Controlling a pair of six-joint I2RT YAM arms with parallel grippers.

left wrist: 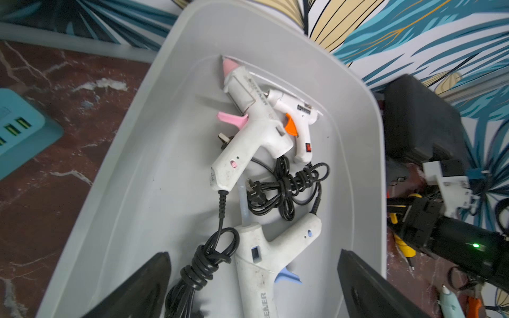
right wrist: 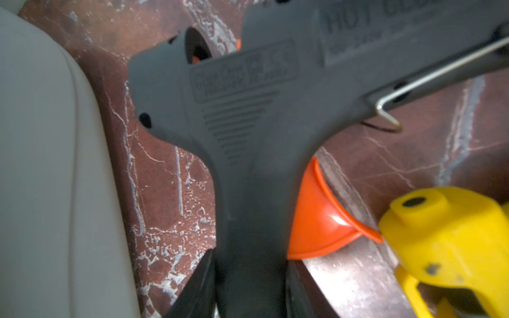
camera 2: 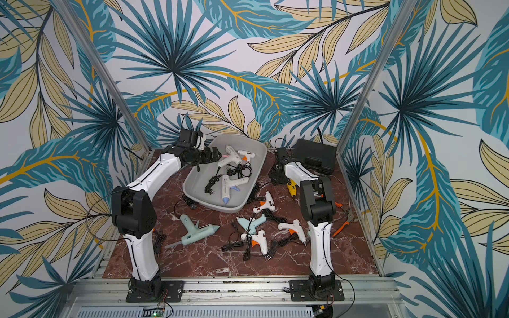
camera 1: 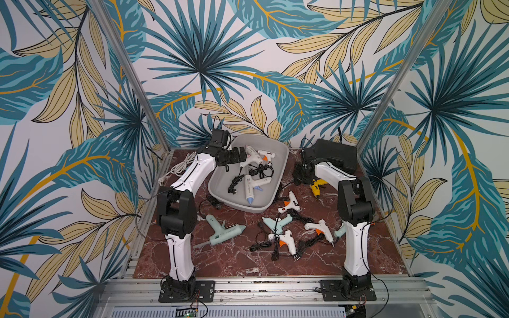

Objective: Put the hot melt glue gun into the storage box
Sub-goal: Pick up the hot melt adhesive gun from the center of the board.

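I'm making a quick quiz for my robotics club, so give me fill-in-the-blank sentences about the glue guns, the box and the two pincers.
1. The storage box holds ___ glue guns.
2. The left pincer, above that box, is ___.
3. The right pincer grips a black glue gun by its ___.
4. That gun's trigger is ___.

Missing words: three; open; handle; orange.
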